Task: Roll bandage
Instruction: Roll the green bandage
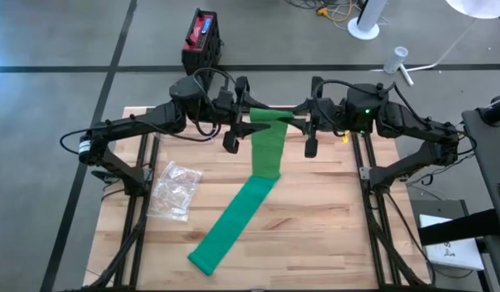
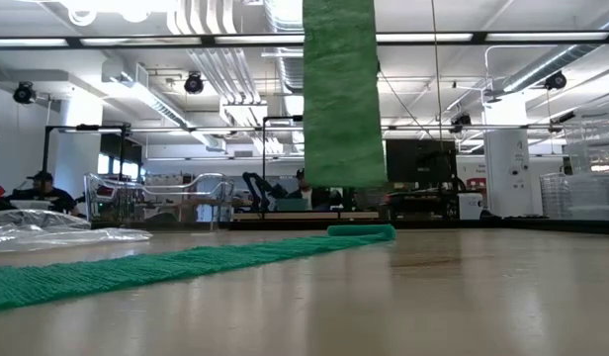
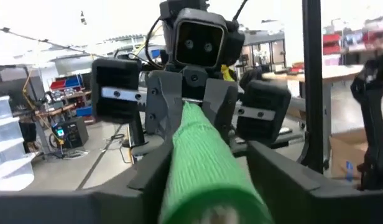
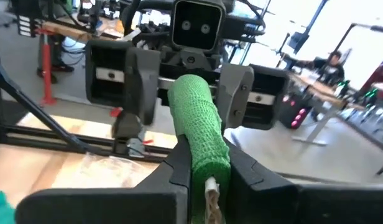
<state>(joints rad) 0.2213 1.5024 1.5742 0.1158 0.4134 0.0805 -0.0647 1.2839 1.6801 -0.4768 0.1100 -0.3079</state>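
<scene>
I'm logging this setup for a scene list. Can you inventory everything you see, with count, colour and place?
bandages: two, one green, rolled end held up between the two grippers, strip hanging down clear of the table; the other teal, lying across the table toward its front edge
plastic bag: one, clear, crumpled, on the table's left side
table: one, light wood, under both arms
box: one, black and red, on the floor beyond the table
stand: one, white, on the floor at the far right
people: at least two, seated at desks in the room behind, seen in the low view
left gripper: dark, raised at the roll's left end, jaws parted around it
right gripper: dark, raised at the roll's right end, shut on it
</scene>
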